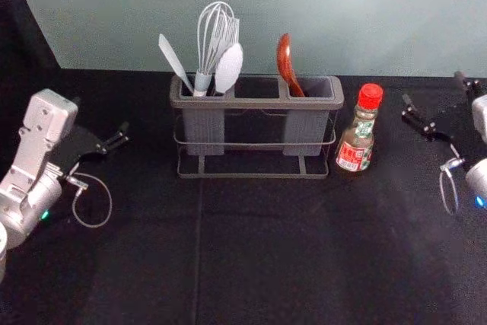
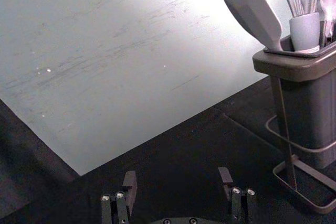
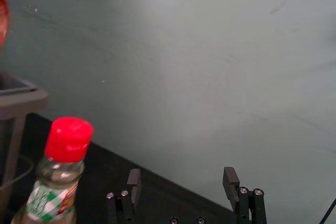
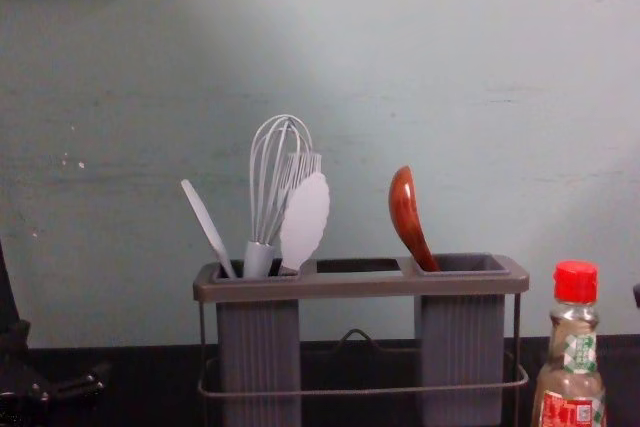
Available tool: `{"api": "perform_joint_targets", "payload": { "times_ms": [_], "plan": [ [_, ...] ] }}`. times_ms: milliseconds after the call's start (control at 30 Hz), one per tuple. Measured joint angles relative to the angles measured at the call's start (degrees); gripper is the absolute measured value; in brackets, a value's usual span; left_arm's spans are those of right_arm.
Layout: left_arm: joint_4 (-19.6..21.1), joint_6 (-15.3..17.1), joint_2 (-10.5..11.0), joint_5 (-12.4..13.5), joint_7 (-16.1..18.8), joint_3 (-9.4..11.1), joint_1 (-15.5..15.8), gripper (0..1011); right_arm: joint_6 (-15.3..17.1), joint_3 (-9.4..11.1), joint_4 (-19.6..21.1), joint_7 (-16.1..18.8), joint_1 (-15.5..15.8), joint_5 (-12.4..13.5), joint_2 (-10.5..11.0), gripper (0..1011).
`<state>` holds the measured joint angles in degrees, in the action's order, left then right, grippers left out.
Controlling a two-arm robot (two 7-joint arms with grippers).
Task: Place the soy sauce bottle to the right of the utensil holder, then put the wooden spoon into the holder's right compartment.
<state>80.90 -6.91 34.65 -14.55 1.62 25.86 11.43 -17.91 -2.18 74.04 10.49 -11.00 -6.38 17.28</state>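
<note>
The soy sauce bottle (image 1: pixel 359 131) stands upright just right of the utensil holder (image 1: pixel 255 103), pale writing on its red label patch too small to read. The wooden spoon (image 1: pixel 284 58) leans in the holder's right compartment. Left tool (image 1: pixel 125 135), left of the holder, and right tool (image 1: pixel 407 109), beyond the bottle, are both spread.

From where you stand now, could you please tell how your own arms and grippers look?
The left arm is silvery white, with a green light and a thin looped cable; the left gripper is black, with silvery screws. The right arm is whitish, with a blue light and similar cable; the right gripper is likewise black.
</note>
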Motion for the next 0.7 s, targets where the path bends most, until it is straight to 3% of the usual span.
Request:
{"api": "perform_joint_targets", "payload": {
  "times_ms": [200, 700],
  "plan": [
    [0.0, 0.0, 0.0, 0.0, 0.0, 0.0, 0.0, 1011, 0.22, -0.44, 0.35, -0.99, 0.65, -1.11, -0.13, 1003],
    [0.0, 0.0, 0.0, 0.0, 0.0, 0.0, 0.0, 1011, 0.21, -0.44, 0.37, -0.93, 0.58, -1.05, -0.13, 1003]
  ]
}}
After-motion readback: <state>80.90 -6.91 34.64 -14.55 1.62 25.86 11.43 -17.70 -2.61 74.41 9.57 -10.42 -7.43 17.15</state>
